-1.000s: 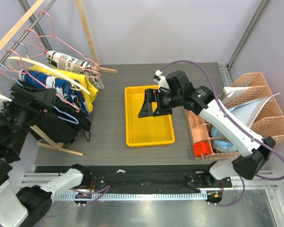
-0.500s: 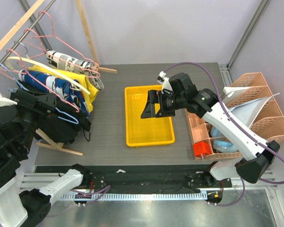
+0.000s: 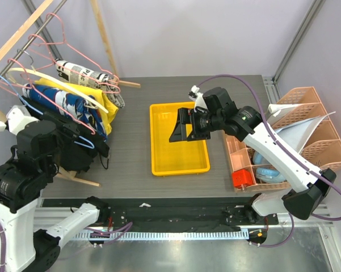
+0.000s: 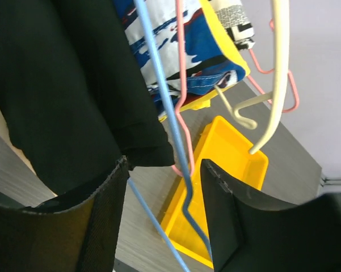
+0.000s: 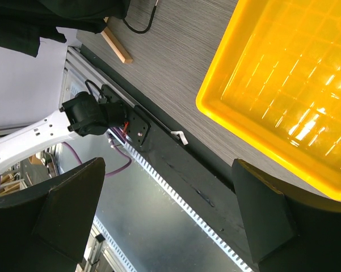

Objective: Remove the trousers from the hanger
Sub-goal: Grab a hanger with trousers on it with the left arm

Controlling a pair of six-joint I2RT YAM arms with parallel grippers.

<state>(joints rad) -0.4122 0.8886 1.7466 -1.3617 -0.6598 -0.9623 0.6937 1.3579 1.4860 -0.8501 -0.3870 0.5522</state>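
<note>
The black trousers (image 3: 75,157) hang on a blue wire hanger (image 3: 85,140) at the left, among other hung clothes. In the left wrist view the trousers (image 4: 57,85) fill the upper left and the blue hanger (image 4: 159,73) runs down between my open jaws. My left gripper (image 4: 164,170) is open around that wire, with its left finger beside the trouser hem. In the top view the left gripper (image 3: 71,130) sits at the trousers. My right gripper (image 3: 181,126) is open and empty above the yellow tray (image 3: 159,165); the right wrist view shows the same (image 5: 167,170).
A blue-white and yellow garment (image 3: 74,99), pink hangers (image 3: 45,42) and a white hanger (image 4: 279,68) hang beside the trousers. A wooden rack foot (image 3: 74,177) lies under them. An orange organiser (image 3: 306,130) stands at the right. The yellow tray (image 5: 272,68) is empty.
My left arm has swung down and toward the near side, bringing its gripper to the blue hanger. The right gripper shifted slightly right, then stayed still.
</note>
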